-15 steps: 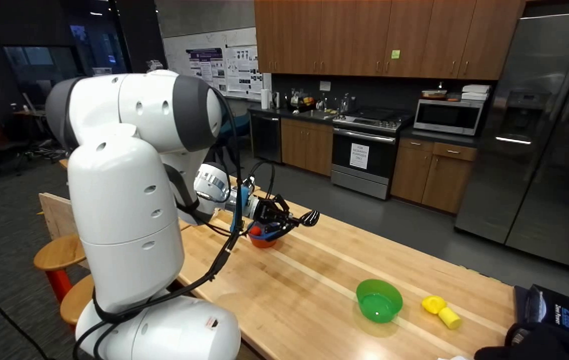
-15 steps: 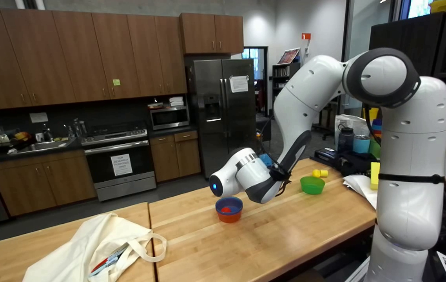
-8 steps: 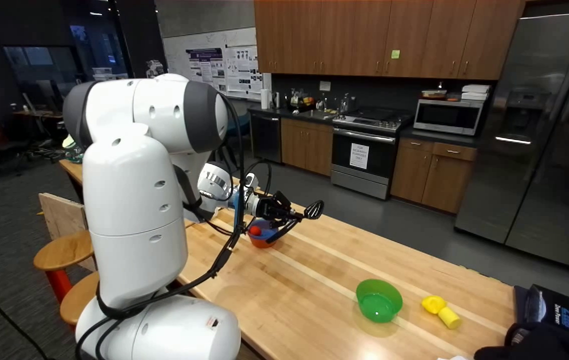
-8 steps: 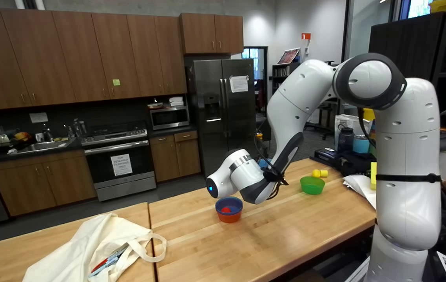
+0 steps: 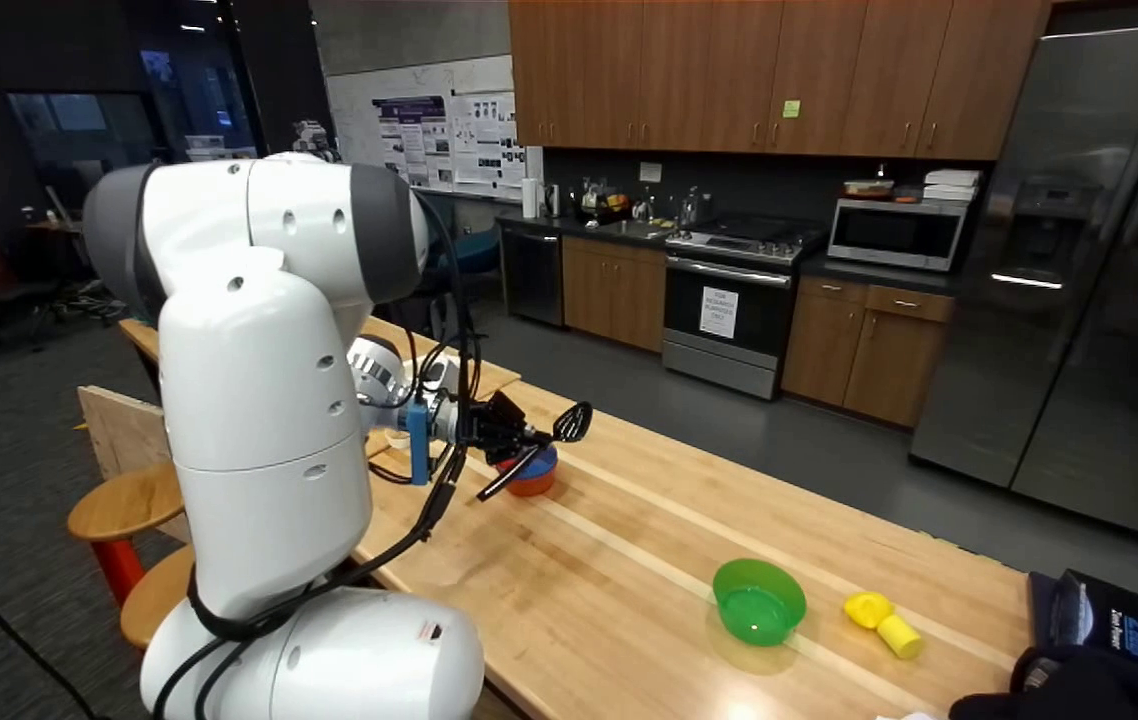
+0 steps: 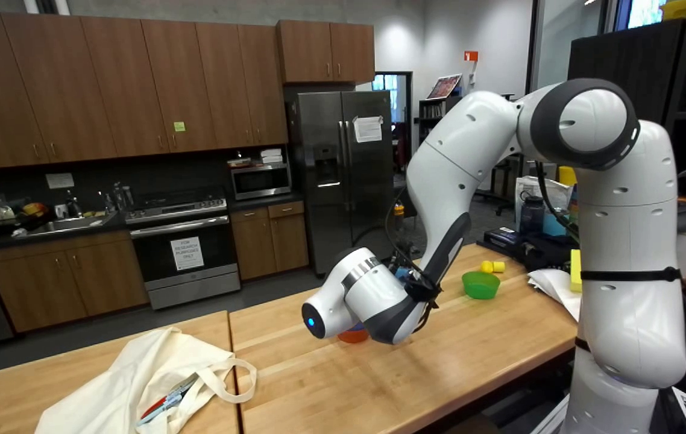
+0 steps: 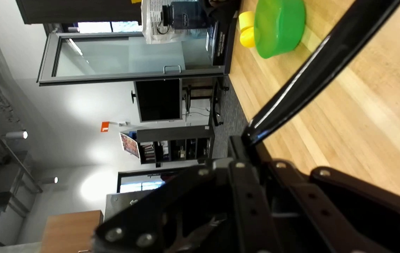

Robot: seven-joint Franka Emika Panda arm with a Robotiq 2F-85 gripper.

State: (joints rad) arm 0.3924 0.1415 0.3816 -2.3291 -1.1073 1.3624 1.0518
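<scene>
1. The gripper (image 7: 250,144) pinches a black utensil (image 7: 307,80), its jaws pressed against both sides of the handle.
2. In an exterior view, the utensil's slotted head (image 5: 572,422) juts out past the gripper, while the handle slants down the other way, toward the wooden table (image 5: 629,590). The handle's end seems to hang above the wood, though the angle makes that hard to judge.
3. Near the gripper on the table stands a red bowl (image 5: 532,487) with a blue bowl (image 5: 541,462) nested in it. In an exterior view, the robot's arm (image 6: 373,295) hides most of the pair.
4. Well apart from these, a green bowl (image 5: 759,598) stands upright. Just beside it lie a rounded yellow piece (image 5: 868,608) and a yellow cylinder (image 5: 899,636), end to end.
5. A cream cloth bag (image 6: 132,374) slumps on the adjoining table (image 6: 213,328).
</scene>
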